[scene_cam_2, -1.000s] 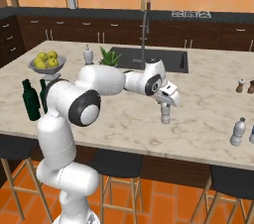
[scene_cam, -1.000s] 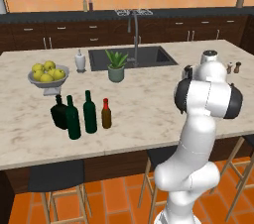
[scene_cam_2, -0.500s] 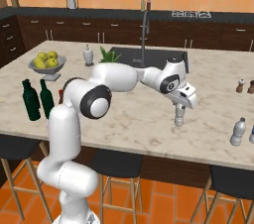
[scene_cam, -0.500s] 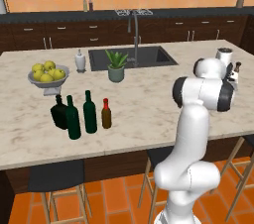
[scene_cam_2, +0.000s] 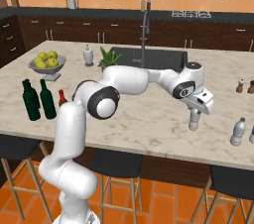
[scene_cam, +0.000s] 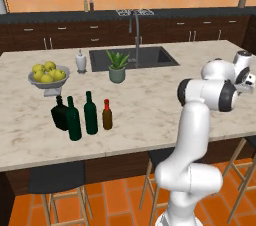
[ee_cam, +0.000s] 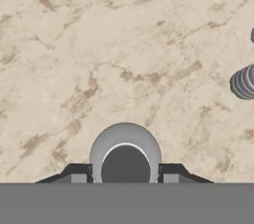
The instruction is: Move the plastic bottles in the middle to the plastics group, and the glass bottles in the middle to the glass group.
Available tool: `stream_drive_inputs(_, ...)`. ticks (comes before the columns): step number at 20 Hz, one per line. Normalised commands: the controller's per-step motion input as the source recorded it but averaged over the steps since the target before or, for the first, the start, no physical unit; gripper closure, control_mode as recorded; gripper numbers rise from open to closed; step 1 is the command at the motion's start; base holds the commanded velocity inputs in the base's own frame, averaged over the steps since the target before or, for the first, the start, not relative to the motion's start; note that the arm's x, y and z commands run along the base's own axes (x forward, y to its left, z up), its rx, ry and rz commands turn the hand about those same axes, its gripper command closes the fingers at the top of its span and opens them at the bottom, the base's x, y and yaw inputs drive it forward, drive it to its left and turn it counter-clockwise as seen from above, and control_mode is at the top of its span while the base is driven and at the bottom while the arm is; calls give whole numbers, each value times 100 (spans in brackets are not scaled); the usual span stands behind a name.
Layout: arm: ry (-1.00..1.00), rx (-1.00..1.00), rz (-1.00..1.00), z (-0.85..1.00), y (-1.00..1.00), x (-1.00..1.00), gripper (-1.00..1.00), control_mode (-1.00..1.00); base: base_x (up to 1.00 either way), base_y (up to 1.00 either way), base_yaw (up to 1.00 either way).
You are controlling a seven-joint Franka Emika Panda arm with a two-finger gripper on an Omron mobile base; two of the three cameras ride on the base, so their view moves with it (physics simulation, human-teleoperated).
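We have our claw [scene_cam_2: 194, 115] clamped on the small clear plastic water bottle [scene_cam_2: 194, 120], upright near the plastic bottles [scene_cam_2: 238, 132] at the marble surface's [scene_cam_2: 149, 119] right end, so carrying it further right to them, then setting it down and releasing it, looks to be what remains.

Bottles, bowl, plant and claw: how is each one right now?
water bottle: upright, gripped at the top by the claw
claw: shut on the water bottle
other plastic bottle: standing on the counter
green wine bottle: upright
brown bottle: upright, capped
fruit bowl: full
potted plant: upright
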Motion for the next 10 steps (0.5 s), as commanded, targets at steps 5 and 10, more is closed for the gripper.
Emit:
stream_drive_inputs(5,-1,0,-8,0,-60,-25,100,-100,0,0,0)
stream_drive_inputs(10,0,0,-6,0,-50,-11,100,-100,0,0,0)
